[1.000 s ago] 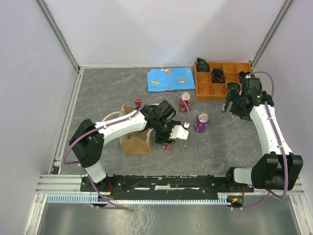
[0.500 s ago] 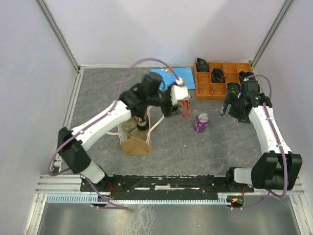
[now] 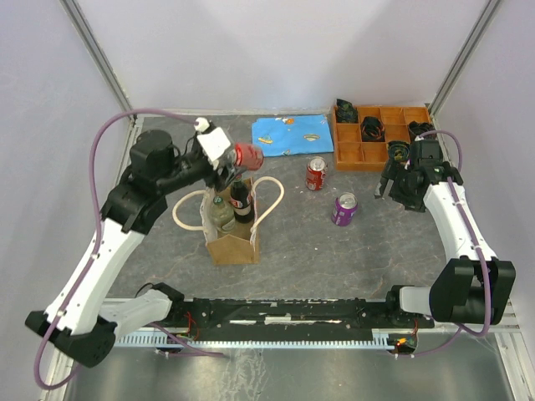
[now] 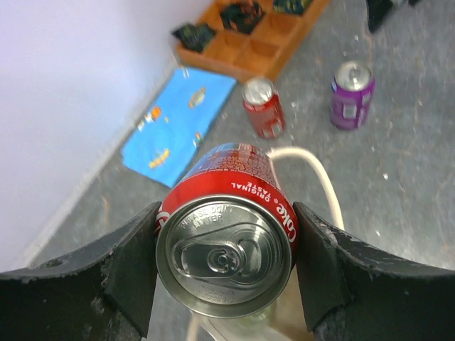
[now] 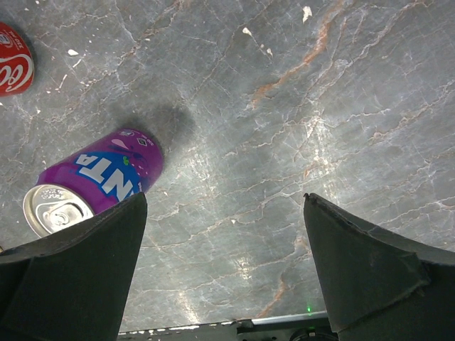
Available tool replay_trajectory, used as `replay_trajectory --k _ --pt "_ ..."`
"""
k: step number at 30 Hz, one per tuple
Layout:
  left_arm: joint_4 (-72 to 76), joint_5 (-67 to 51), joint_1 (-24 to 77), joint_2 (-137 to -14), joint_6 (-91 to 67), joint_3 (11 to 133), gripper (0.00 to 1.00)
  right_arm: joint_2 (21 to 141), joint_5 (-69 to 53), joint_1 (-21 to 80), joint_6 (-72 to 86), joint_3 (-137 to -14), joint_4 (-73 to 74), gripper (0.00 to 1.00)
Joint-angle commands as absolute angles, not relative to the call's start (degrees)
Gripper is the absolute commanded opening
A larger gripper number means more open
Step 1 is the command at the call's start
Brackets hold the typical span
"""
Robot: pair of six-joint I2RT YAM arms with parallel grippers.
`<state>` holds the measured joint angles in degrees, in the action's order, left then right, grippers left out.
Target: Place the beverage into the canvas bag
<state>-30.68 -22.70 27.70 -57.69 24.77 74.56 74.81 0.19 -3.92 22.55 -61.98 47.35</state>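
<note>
My left gripper (image 3: 236, 159) is shut on a red Coke can (image 3: 247, 154), held in the air above the canvas bag (image 3: 233, 246). In the left wrist view the can (image 4: 226, 245) fills the gap between both black fingers (image 4: 130, 273); the bag's cream handle (image 4: 313, 174) shows below it. The tan bag stands upright with a dark bottle (image 3: 241, 199) and a pale bottle (image 3: 220, 209) inside. A second red can (image 3: 316, 174) and a purple can (image 3: 344, 209) stand on the table. My right gripper (image 3: 395, 185) is open and empty, right of the purple can (image 5: 89, 190).
An orange compartment tray (image 3: 380, 135) with dark items sits at the back right. A blue cloth (image 3: 291, 134) lies at the back centre. The bag's cream handles (image 3: 185, 213) loop out to both sides. Grey walls close in the table.
</note>
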Motion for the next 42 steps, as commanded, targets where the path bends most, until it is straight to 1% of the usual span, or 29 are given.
replay_trajectory --k 1,8,15,21,27,42 --pt "-34.0 -18.4 27.5 -54.7 24.0 70.5 0.03 75.5 -0.9 -4.2 23.5 -62.1 44.3 0.99" --pt "-29.9 -17.4 27.6 -53.7 21.9 61.6 0.03 76.7 -1.6 -4.2 23.5 -63.5 44.3 0.99" --pt "-27.6 -19.7 27.6 -54.8 21.1 57.4 0.03 75.6 0.8 -4.2 21.3 -63.5 46.2 0.99" --pt "-22.5 -20.2 27.6 -57.0 18.7 52.8 0.03 75.9 0.9 -4.2 21.3 -63.6 46.5 0.99" --pt "-17.9 -18.9 27.7 -59.2 17.2 49.9 0.03 76.5 1.2 -4.2 20.8 -64.9 47.3 0.99" --pt "-13.3 -19.0 28.2 -62.2 16.1 44.5 0.03 76.0 1.1 -4.2 20.7 -64.4 47.5 0.99"
